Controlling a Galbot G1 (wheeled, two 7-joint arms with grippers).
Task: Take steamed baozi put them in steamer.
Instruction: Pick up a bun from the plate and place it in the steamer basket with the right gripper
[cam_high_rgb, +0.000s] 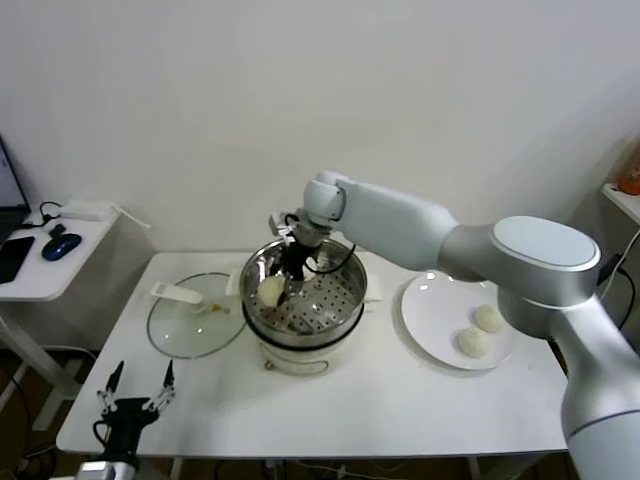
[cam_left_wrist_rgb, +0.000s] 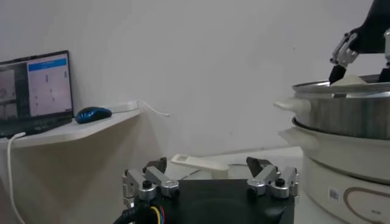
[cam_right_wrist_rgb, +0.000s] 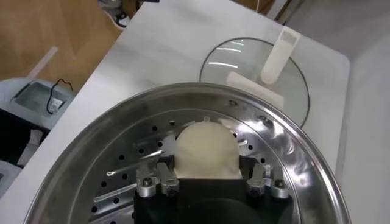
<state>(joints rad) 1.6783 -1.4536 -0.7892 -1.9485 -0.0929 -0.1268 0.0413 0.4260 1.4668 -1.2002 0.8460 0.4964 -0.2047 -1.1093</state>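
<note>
The right tool (cam_high_rgb: 291, 270) holds one baozi (cam_right_wrist_rgb: 206, 151) low inside the steamer (cam_high_rgb: 345, 300), not released. Two baozi (cam_high_rgb: 480, 331) wait on the plate (cam_high_rgb: 425, 315). Left tool (cam_high_rgb: 135, 392) stands wide near the desk edge.

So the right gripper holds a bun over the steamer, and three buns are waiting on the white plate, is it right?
Not quite. In the head view the plate carries two buns, not three. The rest is right: the right gripper holds a bun over the steamer.
</note>
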